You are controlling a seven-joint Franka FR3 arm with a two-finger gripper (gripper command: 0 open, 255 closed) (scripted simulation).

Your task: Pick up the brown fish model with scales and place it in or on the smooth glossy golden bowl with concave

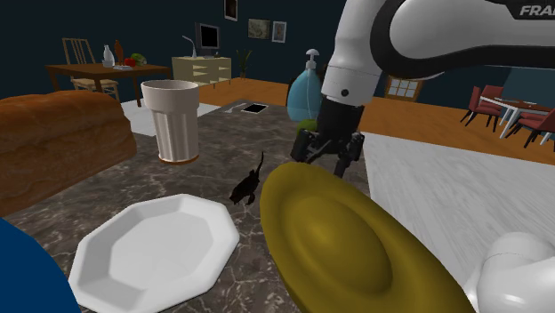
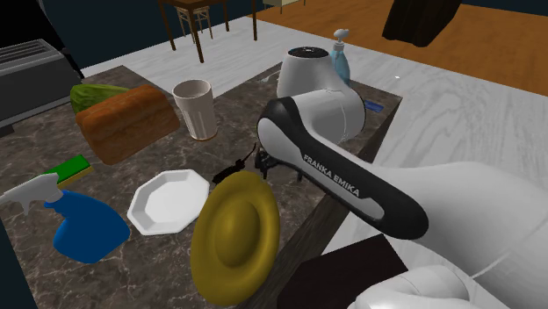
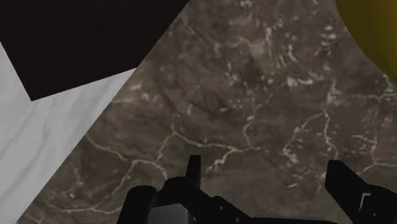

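The fish model (image 1: 247,185) is small and very dark brown, lying on the marble counter between the white plate and the golden bowl (image 1: 347,244); it also lies at the bowl's upper rim (image 2: 233,170) in the second exterior view. The glossy golden bowl (image 2: 235,237) stands steeply tilted, its hollow side facing the cameras. My gripper (image 1: 326,163) hangs open just behind the bowl's top rim, to the right of the fish in the shoulder view. Through the wrist camera the fingers (image 3: 193,170) stand apart over bare marble (image 3: 242,108), with nothing between them and the bowl's edge (image 3: 375,32) beside.
A white octagonal plate (image 1: 156,253), a ribbed white cup (image 1: 175,120), a bread loaf (image 1: 53,133) and a blue soap dispenser (image 1: 307,89) stand on the counter. A blue spray bottle (image 2: 83,224), a sponge (image 2: 70,168) and a toaster (image 2: 26,79) sit further off. The counter's edge (image 3: 95,121) runs close by.
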